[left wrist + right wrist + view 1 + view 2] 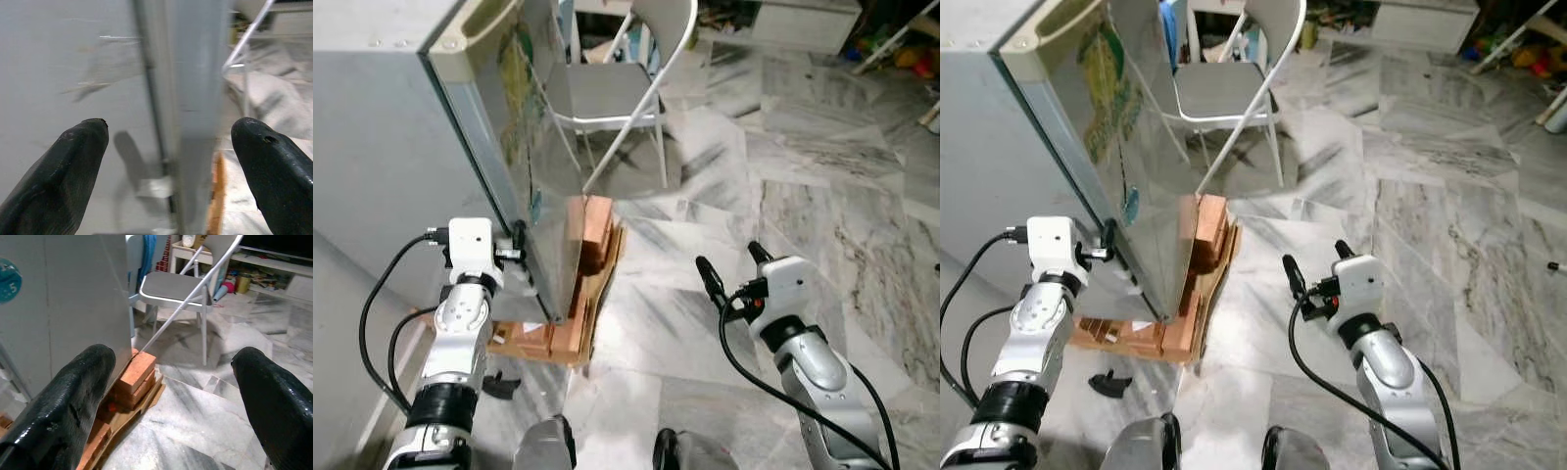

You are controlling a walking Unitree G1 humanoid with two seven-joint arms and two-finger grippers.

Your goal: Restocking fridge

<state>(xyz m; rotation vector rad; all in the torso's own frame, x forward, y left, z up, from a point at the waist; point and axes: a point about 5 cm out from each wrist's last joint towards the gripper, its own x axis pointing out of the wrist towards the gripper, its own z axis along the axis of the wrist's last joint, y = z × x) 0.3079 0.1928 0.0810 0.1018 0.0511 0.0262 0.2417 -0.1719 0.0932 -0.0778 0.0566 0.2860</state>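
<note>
Fridge (401, 147) door edge (195, 122) runs upright between my left hand's (171, 161) spread, empty fingers; my right hand (734, 269) hangs open, farther off.

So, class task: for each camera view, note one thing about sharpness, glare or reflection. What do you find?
Left eye view: the fridge door's shiny side mirrors the folding chair. Left wrist view: soft and smeared, the left claw open around the door edge. Right wrist view: sharper, glossy highlights on the right claw fingers.
</note>
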